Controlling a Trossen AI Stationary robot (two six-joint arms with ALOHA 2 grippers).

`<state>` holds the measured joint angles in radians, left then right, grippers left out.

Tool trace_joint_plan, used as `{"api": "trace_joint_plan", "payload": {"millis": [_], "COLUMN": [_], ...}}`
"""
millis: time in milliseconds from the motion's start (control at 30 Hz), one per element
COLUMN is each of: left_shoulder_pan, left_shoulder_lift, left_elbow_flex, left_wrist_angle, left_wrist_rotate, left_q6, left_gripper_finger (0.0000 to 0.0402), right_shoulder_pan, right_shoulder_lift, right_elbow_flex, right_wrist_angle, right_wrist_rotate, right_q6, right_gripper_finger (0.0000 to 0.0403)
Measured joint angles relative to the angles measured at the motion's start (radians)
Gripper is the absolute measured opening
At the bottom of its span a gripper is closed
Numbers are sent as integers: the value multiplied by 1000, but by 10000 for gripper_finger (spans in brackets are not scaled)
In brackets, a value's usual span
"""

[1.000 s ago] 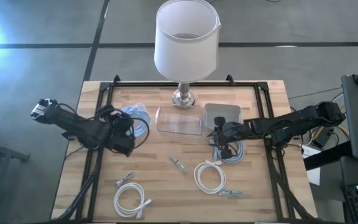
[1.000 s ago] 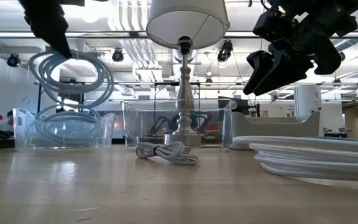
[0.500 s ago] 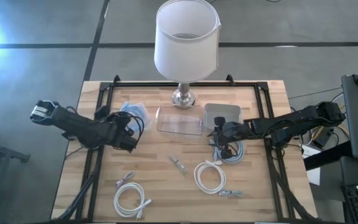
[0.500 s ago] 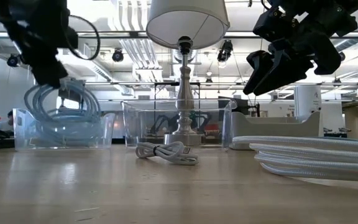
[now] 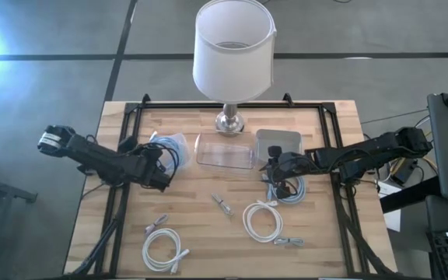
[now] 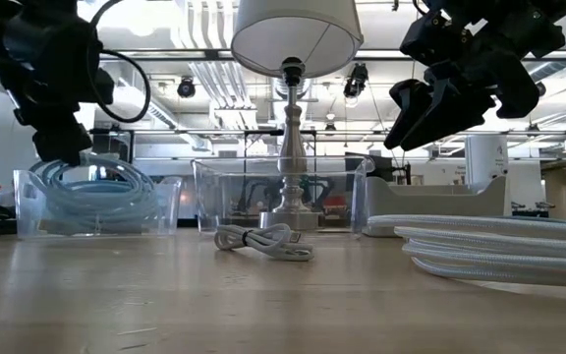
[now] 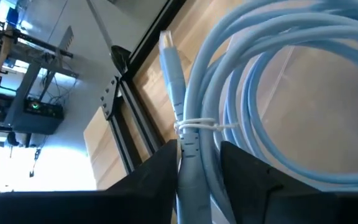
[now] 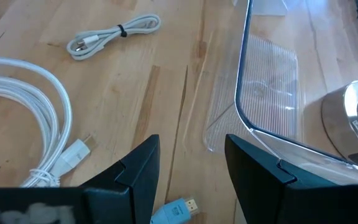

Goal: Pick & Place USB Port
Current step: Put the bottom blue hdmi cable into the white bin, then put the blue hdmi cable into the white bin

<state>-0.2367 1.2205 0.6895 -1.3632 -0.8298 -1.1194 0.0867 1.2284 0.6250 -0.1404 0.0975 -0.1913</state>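
The light-blue USB cable coil point(image 5: 169, 143) lies in a clear tray point(image 6: 23, 202) at the table's far left. Its plug point(image 7: 166, 43) sticks out past a white tie point(image 7: 194, 124). My left gripper point(image 5: 164, 166) point(image 6: 62, 152) point(image 7: 197, 148) stands just over the tray's near side, opening around the cable. My right gripper point(image 5: 274, 167) point(image 6: 430, 98) point(image 8: 188, 168) hangs open above the table at the right, over a pale grey-blue coil point(image 5: 286, 188), touching nothing. My left gripper is letting go of one strand of the blue cable point(image 7: 188, 140) between its two fingers, just behind the white tie and plug. The fingers come from above and lie along the strand. The coil point(image 6: 96, 192) lies in the tray below them.
A lamp point(image 5: 233, 54) stands at the far middle, with a second clear container point(image 5: 224, 152) before it and a grey box point(image 5: 278, 141) to its right. White cable coils point(image 5: 263, 219) point(image 5: 164, 247) and small bundles point(image 5: 222, 204) point(image 8: 114, 34) lie on the near half.
My left gripper has moved down and slightly toward the far edge, carrying the blue coil. The coil hung clear above the tray a second ago and now lies inside it.
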Motion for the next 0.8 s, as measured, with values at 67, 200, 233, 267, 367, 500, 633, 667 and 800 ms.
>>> {"api": "trace_joint_plan", "payload": {"millis": [67,200,233,267,367,500,633,667,800], "left_shoulder_pan": [0,0,0,0,0,-1,-2,-2,-2], "left_shoulder_lift": [0,0,0,0,0,0,0,0,0], "left_elbow_flex": [14,62,75,88,135,207,267,278,298], "left_wrist_angle": [-1,-1,-1,-1,-1,9,81,111,332], "left_wrist_rotate": [2,30,35,35,36,-2,-73,-84,-110], "left_q6": [0,1,0,1,33,77,149,183,388], "left_gripper_finger": [143,172,178,184,195,196,195,195,193], "right_shoulder_pan": [0,0,0,0,0,0,0,0,0], "right_shoulder_lift": [0,0,0,0,0,0,0,0,0], "right_elbow_flex": [0,0,0,0,0,0,0,0,0], "right_wrist_angle": [0,0,0,0,1,2,4,4,4], "right_wrist_rotate": [0,0,0,0,0,0,0,0,0], "right_q6": [0,-2,-3,-3,-3,1,38,51,126], "right_gripper_finger": [178,178,178,178,178,178,178,178,178]}}
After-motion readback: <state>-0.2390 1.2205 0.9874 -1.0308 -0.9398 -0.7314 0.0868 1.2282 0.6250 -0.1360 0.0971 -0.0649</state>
